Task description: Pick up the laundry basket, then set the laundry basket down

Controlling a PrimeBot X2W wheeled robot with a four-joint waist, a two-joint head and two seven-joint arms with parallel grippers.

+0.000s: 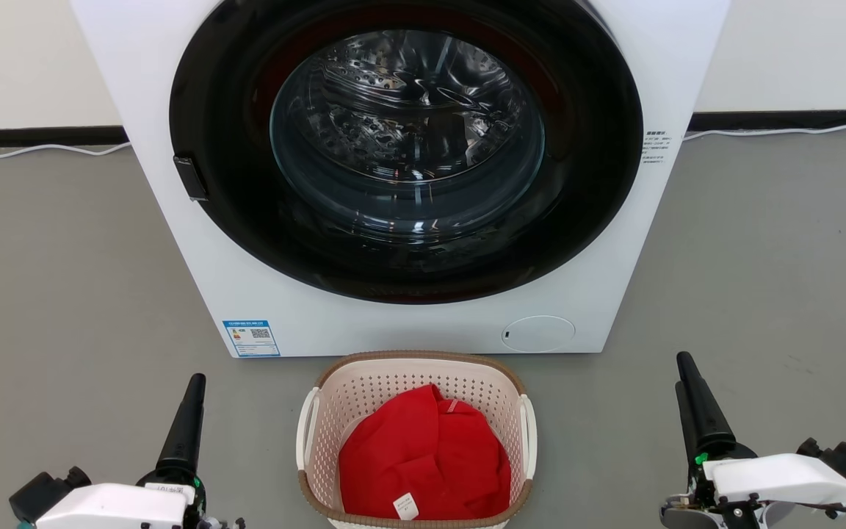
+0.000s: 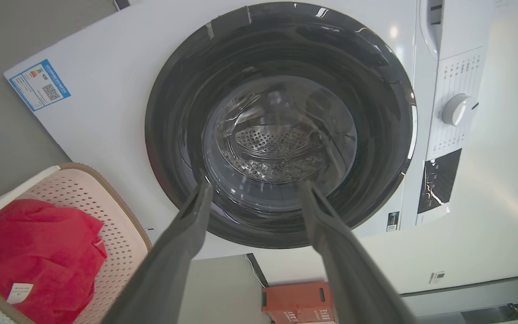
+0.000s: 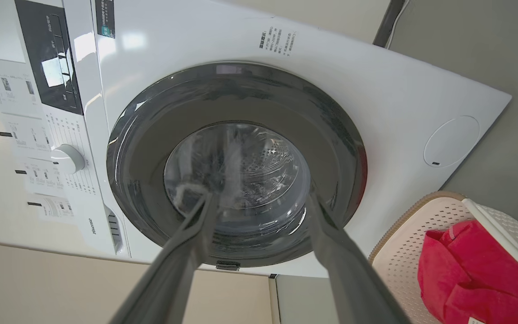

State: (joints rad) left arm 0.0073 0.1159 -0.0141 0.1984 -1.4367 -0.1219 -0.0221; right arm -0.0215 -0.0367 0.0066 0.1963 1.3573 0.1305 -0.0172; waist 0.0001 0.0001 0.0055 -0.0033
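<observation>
A white front-loading washing machine (image 1: 401,327) takes up the top and centre of the head view, its round dark glass door (image 1: 408,147) shut, with a blue label (image 1: 250,338) at its lower left corner. Just below it, at the bottom centre of the frame, the laundry basket (image 1: 386,386) sits on the grey floor (image 1: 63,294). It is cream-pink and perforated, with a brown rim and white side handles. Inside it lies a crumpled red garment (image 1: 423,455) with a small white tag (image 1: 406,507).

The left gripper (image 1: 194,389) is at the lower left and the right gripper (image 1: 689,375) at the lower right. Both point up the frame, well clear of the basket between them. In each wrist view the two dark fingers (image 2: 187,234) stand spread wide with nothing between them, framing the machine's door.
</observation>
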